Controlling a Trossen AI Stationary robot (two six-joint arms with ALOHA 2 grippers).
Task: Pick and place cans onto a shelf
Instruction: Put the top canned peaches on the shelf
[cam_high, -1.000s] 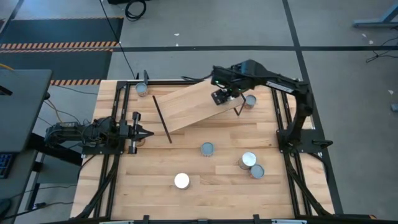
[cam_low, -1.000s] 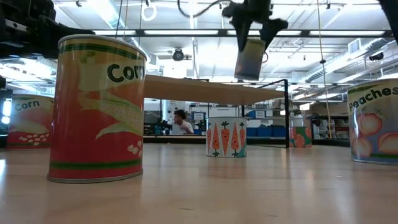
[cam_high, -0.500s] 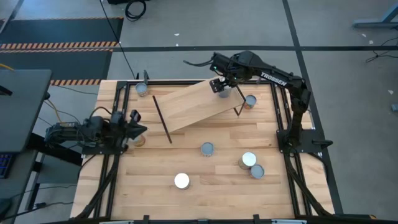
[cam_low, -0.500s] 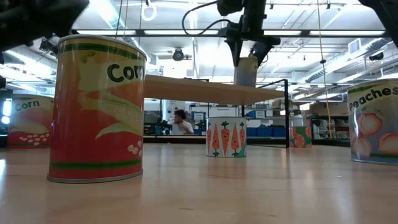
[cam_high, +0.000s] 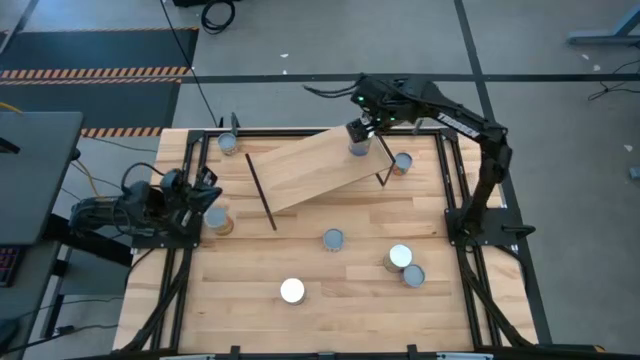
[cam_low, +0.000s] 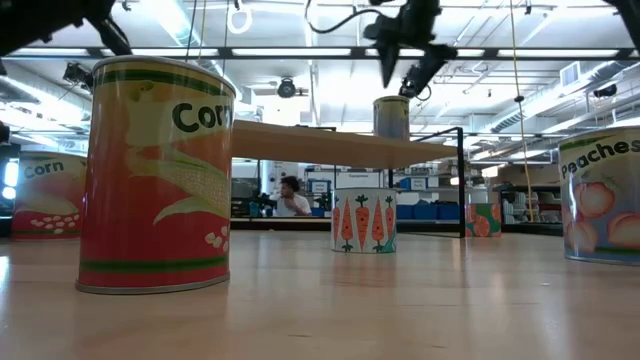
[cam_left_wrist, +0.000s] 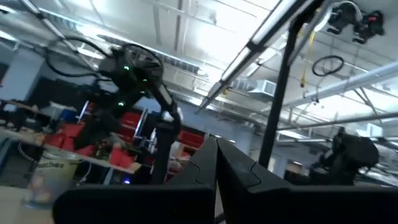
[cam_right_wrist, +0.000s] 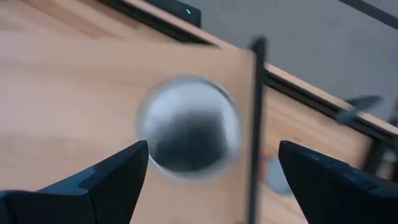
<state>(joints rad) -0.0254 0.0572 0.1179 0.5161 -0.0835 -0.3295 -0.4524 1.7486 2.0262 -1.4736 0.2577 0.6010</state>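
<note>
Our right tool hangs spread wide just above a can standing alone on the shelf at half past twelve on the worktop, so it looks let go, while our left tool rises at nine o'clock, pressed together.

One silver-topped can stands upright at the right end of the light wood shelf, which sits angled across the table's far half, while seven further cans stand on the tabletop, among them a corn can and a carrot can.
</note>
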